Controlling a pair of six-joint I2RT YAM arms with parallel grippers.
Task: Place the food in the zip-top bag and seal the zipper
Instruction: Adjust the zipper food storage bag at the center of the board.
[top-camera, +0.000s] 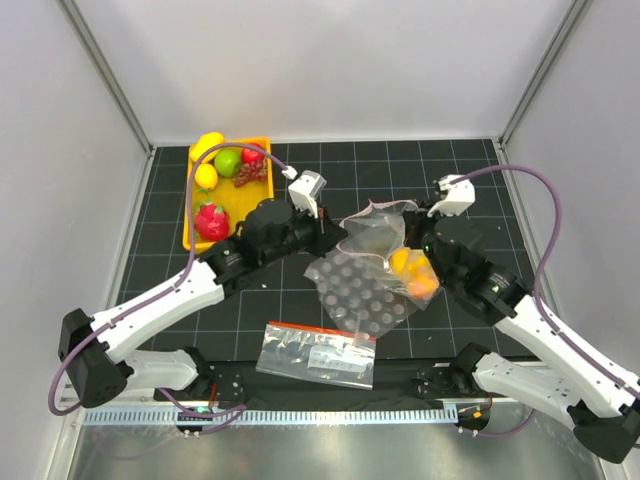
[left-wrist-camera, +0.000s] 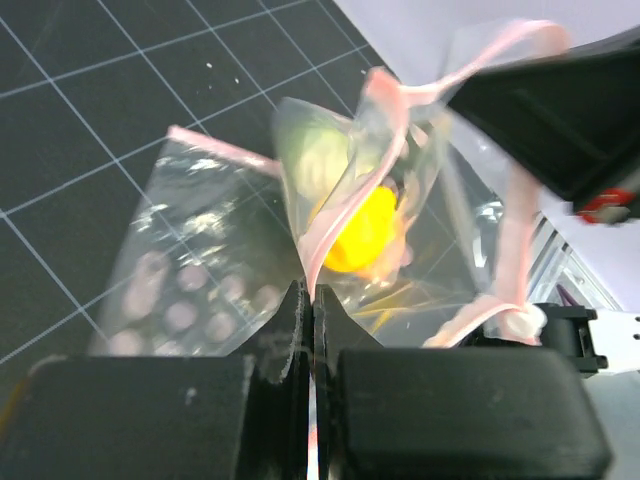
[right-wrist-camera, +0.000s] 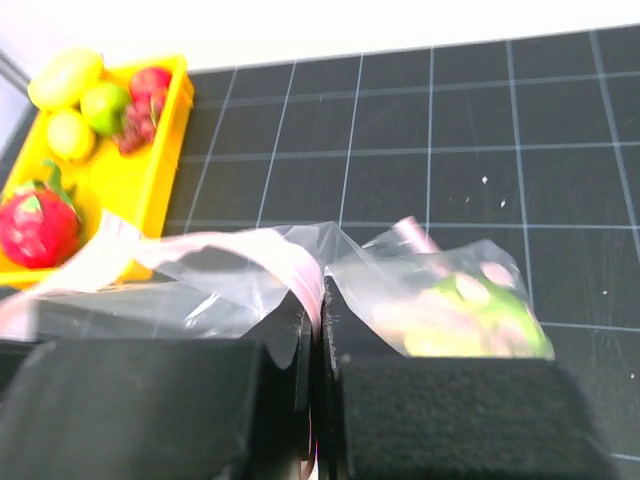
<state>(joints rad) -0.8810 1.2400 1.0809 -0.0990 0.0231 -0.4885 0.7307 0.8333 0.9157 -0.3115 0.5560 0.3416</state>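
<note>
The clear zip-top bag (top-camera: 385, 238) is held up over the mat with a yellow and an orange fruit (top-camera: 413, 271) inside. In the left wrist view a yellow fruit (left-wrist-camera: 362, 232) and a pale green one (left-wrist-camera: 312, 152) show through the plastic. My left gripper (top-camera: 335, 228) is shut on the pink zipper strip (left-wrist-camera: 340, 205). My right gripper (top-camera: 418, 215) is shut on the same strip (right-wrist-camera: 285, 258) at the bag's other side. More food stays in the yellow tray (top-camera: 258, 192): a green apple (top-camera: 229, 162), lemons (top-camera: 206, 176), a red fruit (top-camera: 211, 221).
Another clear zip-top bag with pale dots lies under the held bag. A printed clear bag with a red band (top-camera: 317, 353) lies near the front edge. White enclosure walls stand at the back and sides.
</note>
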